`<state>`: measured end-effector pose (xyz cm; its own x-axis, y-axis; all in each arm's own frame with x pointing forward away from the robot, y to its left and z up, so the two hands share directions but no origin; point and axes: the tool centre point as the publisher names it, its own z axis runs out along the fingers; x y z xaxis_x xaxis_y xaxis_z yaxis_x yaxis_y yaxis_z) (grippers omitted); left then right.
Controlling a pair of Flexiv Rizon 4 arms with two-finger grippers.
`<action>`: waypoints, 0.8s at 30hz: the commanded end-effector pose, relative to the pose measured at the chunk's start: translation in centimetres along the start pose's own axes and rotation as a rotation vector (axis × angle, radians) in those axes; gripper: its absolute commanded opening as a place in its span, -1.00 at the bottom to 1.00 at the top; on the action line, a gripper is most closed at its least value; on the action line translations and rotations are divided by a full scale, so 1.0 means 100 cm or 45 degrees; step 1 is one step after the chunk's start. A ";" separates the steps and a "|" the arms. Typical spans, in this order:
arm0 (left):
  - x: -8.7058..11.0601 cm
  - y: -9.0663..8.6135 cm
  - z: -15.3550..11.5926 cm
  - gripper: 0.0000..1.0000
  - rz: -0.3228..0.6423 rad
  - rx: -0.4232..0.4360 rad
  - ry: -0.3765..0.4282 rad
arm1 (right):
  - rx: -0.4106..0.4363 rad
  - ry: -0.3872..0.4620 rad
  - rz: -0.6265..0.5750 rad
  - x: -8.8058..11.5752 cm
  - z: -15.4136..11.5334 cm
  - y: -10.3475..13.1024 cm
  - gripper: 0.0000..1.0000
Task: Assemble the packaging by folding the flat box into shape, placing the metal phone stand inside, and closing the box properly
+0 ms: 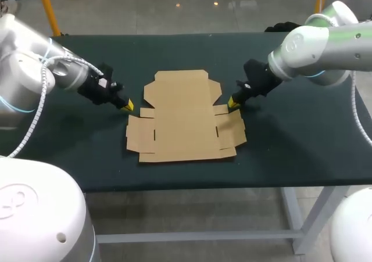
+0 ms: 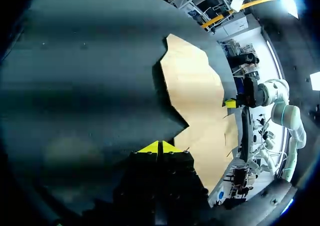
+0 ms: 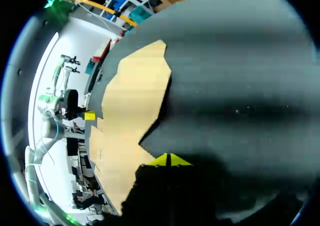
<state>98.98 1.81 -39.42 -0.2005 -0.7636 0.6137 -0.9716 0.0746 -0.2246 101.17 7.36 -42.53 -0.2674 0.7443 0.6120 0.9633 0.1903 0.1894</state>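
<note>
A flat, unfolded brown cardboard box blank [image 1: 185,117] lies in the middle of the dark table [image 1: 302,140]. My left gripper [image 1: 128,106] sits shut just off the blank's left side, near the notch between its flaps, yellow tips touching each other. My right gripper [image 1: 232,103] is shut too, at the blank's right edge above the right flap. In the left wrist view the cardboard [image 2: 200,100] lies ahead of the closed tips [image 2: 160,147]; the right wrist view shows the cardboard [image 3: 127,105] beside its closed tips [image 3: 169,160]. No metal phone stand shows in any view.
The table's front edge [image 1: 192,186] runs just below the blank. Bare dark surface lies left of the left gripper and right of the right gripper.
</note>
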 end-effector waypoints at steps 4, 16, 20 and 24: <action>-0.003 -0.001 0.004 -1.00 0.002 -0.018 0.008 | 0.010 0.020 -0.009 -0.002 0.004 0.002 -1.00; 0.001 0.005 0.013 -1.00 0.046 -0.017 -0.020 | 0.011 0.027 -0.024 0.001 0.006 0.001 -1.00; 0.003 0.009 0.017 -1.00 0.066 -0.005 -0.023 | 0.010 0.029 -0.026 0.001 0.006 0.000 -1.00; 0.004 0.009 0.021 -1.00 0.076 -0.016 -0.018 | 0.011 0.036 -0.026 0.001 0.007 -0.001 -1.00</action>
<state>98.32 0.41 -40.84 -0.2557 -0.7668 0.5887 -0.9595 0.1270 -0.2514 100.96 7.96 -42.83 -0.2869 0.7273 0.6235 0.9578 0.2071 0.1991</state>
